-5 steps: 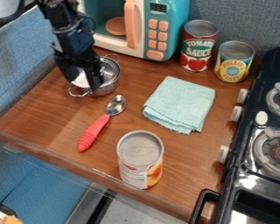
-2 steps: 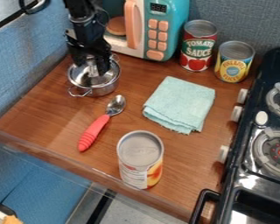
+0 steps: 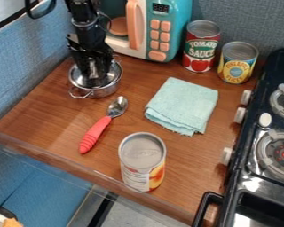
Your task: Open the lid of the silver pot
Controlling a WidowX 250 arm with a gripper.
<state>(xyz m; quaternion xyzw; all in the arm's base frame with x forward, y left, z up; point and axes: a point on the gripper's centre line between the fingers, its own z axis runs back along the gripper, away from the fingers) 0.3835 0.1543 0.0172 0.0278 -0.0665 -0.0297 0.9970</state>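
The gripper [image 3: 95, 80] hangs over the lidded pot [image 3: 103, 92] at left; whether it is wide, narrow or holding something, I cannot tell. Then come the spoon [image 3: 94, 134], microwave [image 3: 141, 46] behind, front can [image 3: 143, 156], cloth [image 3: 181, 105], red can [image 3: 200, 48], yellow can [image 3: 237, 64] and stove [image 3: 242, 178].

The lid [image 3: 78, 80] is partly hidden by the gripper [image 3: 93, 80]. The microwave [image 3: 179, 26] and stove [image 3: 264, 104] are cropped by the edges.

light: bright, diffuse | shadows: soft, faint, along lower edge of cloth [image 3: 183, 105] | glare: small highlights on pot [image 3: 101, 92], white patches on stove [image 3: 258, 183]
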